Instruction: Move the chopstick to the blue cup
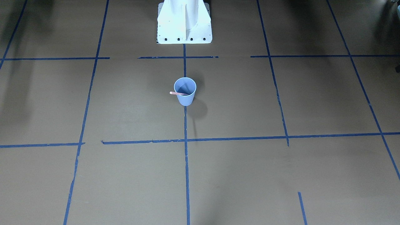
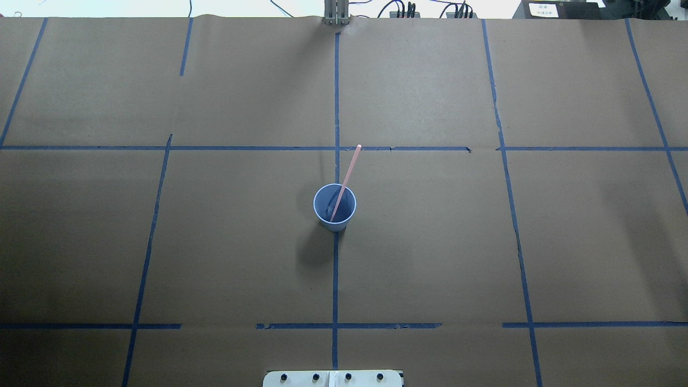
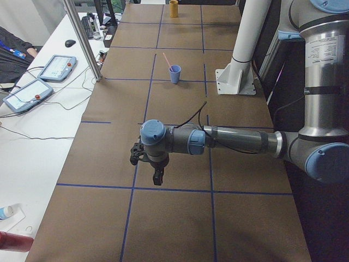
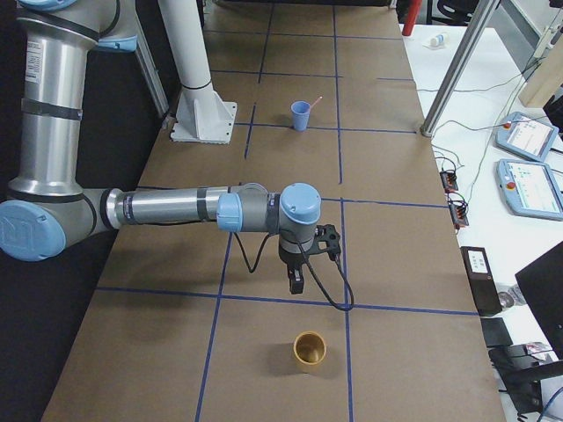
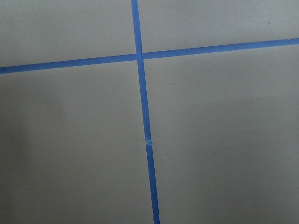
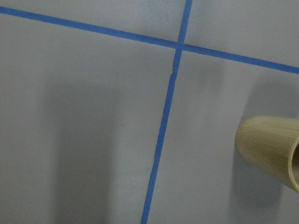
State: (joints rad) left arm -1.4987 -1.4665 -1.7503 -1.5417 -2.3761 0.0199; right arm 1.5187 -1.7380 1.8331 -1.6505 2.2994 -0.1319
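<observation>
The pale-blue ribbed cup (image 1: 185, 91) stands upright at the table's middle, on the centre tape line, and also shows from overhead (image 2: 334, 208). One pinkish-tan chopstick (image 2: 346, 173) stands in it, leaning over the far rim away from the robot; it also shows in the front view (image 1: 177, 93). My left gripper (image 3: 157, 178) hangs over the table far out on my left. My right gripper (image 4: 295, 282) hangs far out on my right. Both are well away from the cup. Neither wrist view shows fingers, so I cannot tell whether they are open or shut.
A tan bamboo cup (image 4: 309, 351) stands near my right gripper and shows at the edge of the right wrist view (image 6: 271, 149). The white pedestal (image 1: 184, 25) stands behind the blue cup. Blue tape lines grid the brown table.
</observation>
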